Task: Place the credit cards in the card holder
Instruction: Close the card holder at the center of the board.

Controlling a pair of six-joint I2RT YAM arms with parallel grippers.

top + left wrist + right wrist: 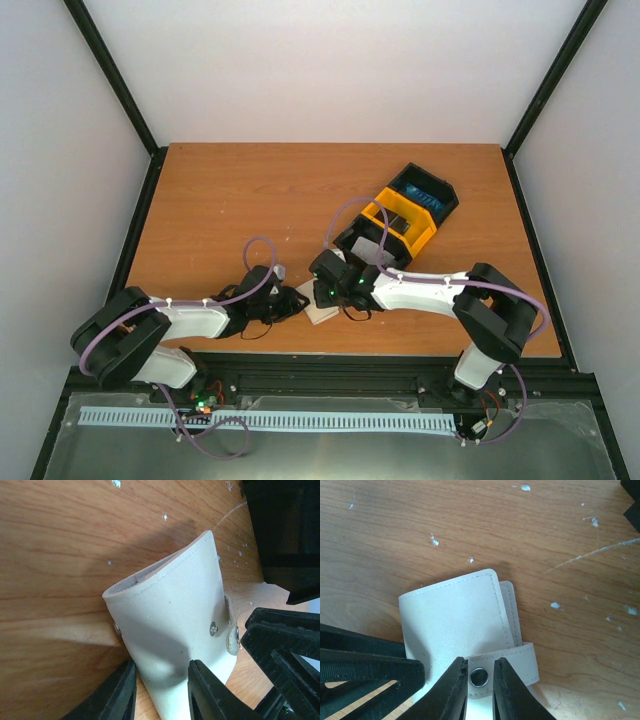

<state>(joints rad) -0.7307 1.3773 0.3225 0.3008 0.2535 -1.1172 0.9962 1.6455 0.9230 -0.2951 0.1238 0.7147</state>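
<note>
The cream card holder (321, 312) lies near the table's front edge, between both grippers. My left gripper (293, 301) is shut on one corner of it; in the left wrist view the holder (170, 610) curves up off the wood between my fingers (209, 695). My right gripper (332, 292) is slightly open over the holder's snap strap (520, 662), with the snap button (479, 677) between the fingertips (456, 685). A blue card (426, 193) shows in the tray's far compartment and a grey-white card (368, 250) in its near one. A dark card is visible in the middle compartment.
The black-and-yellow three-compartment tray (412, 232) sits right of centre, just behind the right wrist. The right gripper's black body (282, 645) crowds the left wrist view. The left gripper's fingers (365, 670) fill the lower left of the right wrist view.
</note>
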